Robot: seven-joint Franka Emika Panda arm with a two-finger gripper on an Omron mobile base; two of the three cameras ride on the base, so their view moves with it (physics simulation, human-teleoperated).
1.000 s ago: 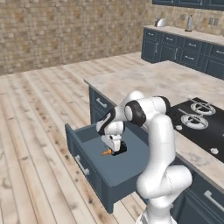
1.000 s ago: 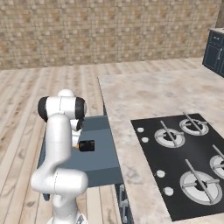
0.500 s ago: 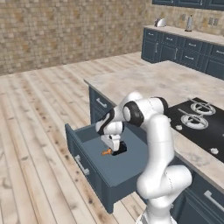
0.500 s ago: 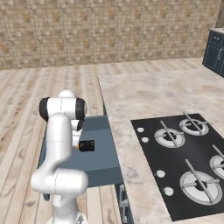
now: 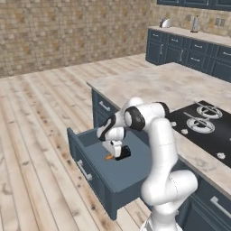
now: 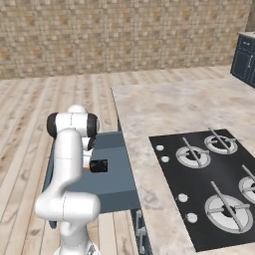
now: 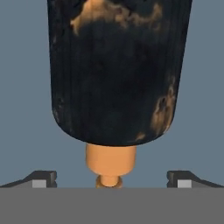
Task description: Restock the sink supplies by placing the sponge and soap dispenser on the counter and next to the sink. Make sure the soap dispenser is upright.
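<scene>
Down in the open drawer, centre-left of the left base view, I'm hovering my gripper, jaws spread wide and holding nothing, over the soap dispenser lying on its side, so next I'm guessing I'll be closing around it.
</scene>
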